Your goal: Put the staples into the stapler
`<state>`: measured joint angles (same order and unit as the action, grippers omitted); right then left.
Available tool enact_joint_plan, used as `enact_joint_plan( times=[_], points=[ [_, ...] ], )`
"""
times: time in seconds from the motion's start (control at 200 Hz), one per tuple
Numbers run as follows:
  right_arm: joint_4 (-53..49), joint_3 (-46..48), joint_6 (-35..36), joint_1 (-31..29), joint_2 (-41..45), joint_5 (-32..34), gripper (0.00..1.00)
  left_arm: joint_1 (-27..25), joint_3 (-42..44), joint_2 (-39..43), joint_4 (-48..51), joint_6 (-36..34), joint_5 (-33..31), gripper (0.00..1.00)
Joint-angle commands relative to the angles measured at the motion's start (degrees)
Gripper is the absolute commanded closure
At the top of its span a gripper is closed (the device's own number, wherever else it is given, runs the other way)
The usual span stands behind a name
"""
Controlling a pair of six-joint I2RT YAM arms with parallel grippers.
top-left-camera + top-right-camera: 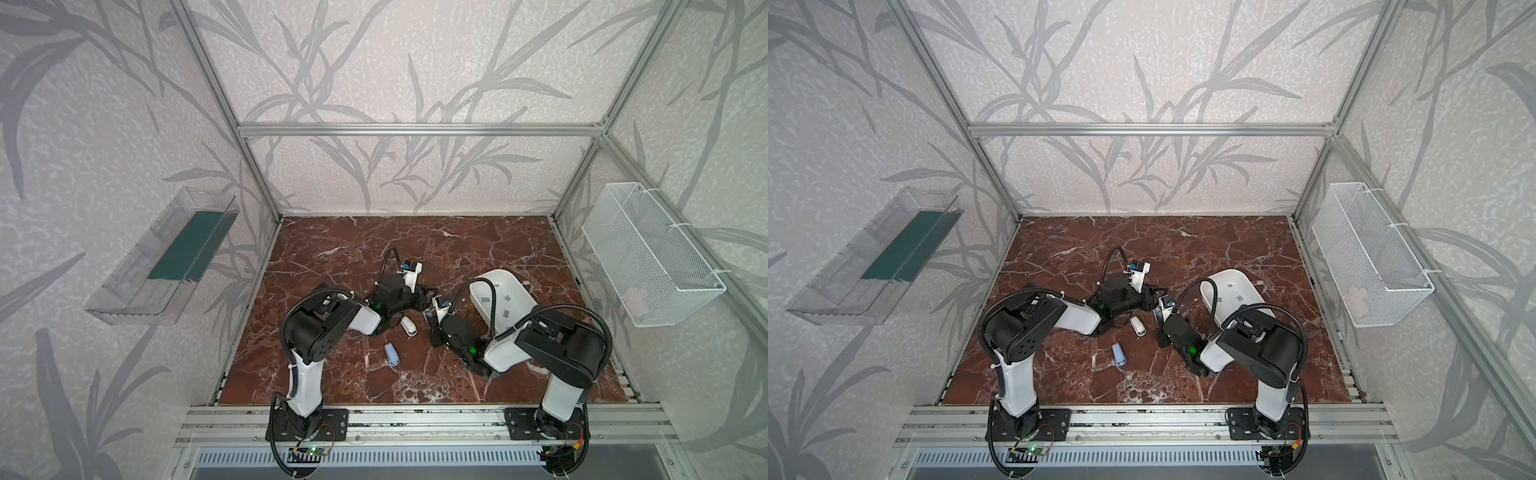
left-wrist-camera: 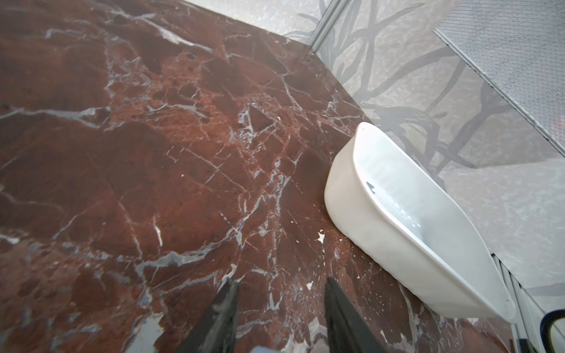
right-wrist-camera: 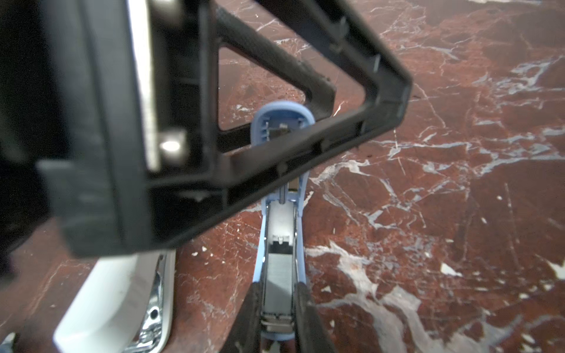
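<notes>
1. Staples [image 3: 279, 272]: one grey strip lies in the open channel of the blue stapler [image 3: 279, 214], low centre in the right wrist view. More staples [image 1: 505, 313] lie in the white tray [image 1: 494, 274], right of centre in both top views.
2. The right tool [image 3: 278, 308] is clamped on that stapler's base, a finger on each side.
3. The left tool [image 2: 281, 293] crosses in front of the raised lid [image 3: 260, 122]. Its tips stand part-way apart, with nothing between them.
4. A white stapler [image 1: 409, 325] and a second blue stapler [image 1: 392, 354] lie on the table [image 1: 332, 249], near centre frame.
</notes>
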<state>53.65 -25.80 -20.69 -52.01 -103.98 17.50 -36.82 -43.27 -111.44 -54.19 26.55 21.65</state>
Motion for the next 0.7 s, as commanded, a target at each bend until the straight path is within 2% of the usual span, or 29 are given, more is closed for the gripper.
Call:
enact_joint_plan(
  times=[0.0,0.15,0.295,0.4,0.695],
  points=[
    [-0.29,0.06,0.04,-0.02,-2.19,-0.53,0.8,-1.27,1.92,-0.17,-7.87,-1.28,4.18,0.63],
    [-0.13,0.14,-0.09,-0.02,-2.28,-0.18,0.8,-1.55,5.34,-1.44,-15.17,-0.69,5.1,0.63],
    [-0.21,0.22,0.12,-0.02,-2.28,-0.18,0.8,-1.9,5.9,-3.78,-17.34,-0.32,7.55,0.63],
    [-0.04,0.4,0.24,-0.01,-2.1,-0.28,0.78,-1.87,6.76,-4.54,-19.27,0.45,6.75,0.63],
    [-1.94,2.59,0.72,0.02,5.24,-1.09,0.64,-0.57,5.16,2.68,-8.7,0.12,3.43,0.63]
  ],
)
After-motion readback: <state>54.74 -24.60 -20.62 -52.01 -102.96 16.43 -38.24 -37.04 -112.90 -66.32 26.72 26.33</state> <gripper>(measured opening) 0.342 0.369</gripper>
